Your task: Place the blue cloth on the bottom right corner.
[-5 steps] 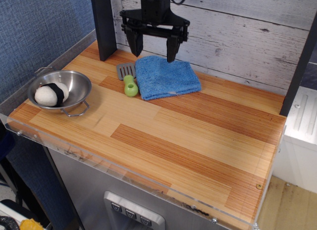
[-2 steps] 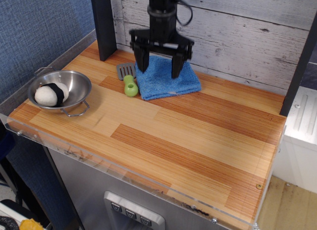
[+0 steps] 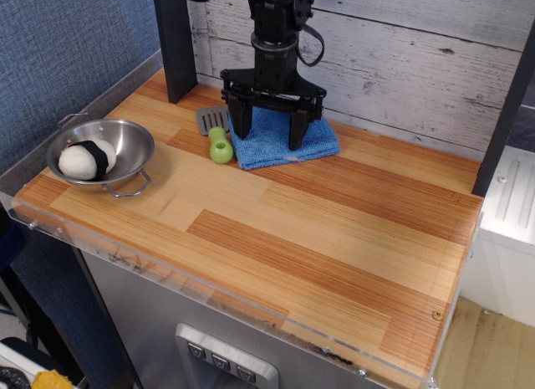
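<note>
The black two-fingered pincer (image 3: pixel 268 139) stands spread wide over the folded sky-blue terry cloth (image 3: pixel 281 139), tips at its surface, gripping nothing; the cloth lies flat directly beneath it, not yet lifted; the striped wood-plank desk's bottom right corner (image 3: pixel 422 335) is well apart, so grasp, carry and placement all remain.

gripper (image 3: pixel 269 135) lower, onto blue cloth (image 3: pixel 282 142)
</note>
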`<state>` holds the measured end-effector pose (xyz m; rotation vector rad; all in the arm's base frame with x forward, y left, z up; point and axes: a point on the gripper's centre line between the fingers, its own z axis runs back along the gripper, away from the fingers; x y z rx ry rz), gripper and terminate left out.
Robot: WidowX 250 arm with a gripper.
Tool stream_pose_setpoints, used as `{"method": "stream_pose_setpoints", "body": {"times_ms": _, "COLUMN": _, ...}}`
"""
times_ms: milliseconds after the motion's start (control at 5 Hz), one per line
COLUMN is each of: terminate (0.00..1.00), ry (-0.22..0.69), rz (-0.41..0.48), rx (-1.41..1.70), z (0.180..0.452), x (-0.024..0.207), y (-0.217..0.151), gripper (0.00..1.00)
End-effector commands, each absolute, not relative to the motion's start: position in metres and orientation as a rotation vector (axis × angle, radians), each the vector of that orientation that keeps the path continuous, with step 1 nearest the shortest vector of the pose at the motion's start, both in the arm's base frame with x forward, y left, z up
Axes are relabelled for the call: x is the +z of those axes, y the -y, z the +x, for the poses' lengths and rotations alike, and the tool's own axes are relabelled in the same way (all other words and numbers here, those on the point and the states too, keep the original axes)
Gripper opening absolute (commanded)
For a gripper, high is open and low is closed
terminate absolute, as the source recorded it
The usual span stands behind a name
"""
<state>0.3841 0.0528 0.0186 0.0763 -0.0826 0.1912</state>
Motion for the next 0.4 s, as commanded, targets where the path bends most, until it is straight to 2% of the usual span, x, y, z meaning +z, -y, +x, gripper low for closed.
{"method": "stream_pose_setpoints", "body": {"times_ms": 0, "terminate": 0.0, "ry": 0.204, "rz": 0.112, "rx": 0.19, "z": 0.381, "x": 0.017, "y": -0.036, "gripper": 1.0}}
{"method": "stream_pose_setpoints", "body": {"times_ms": 200, "terminate": 0.0, "ry": 0.208, "rz": 0.107, "rx": 0.18, "z": 0.375, "x": 0.018, "y": -0.024, "gripper": 1.0}}
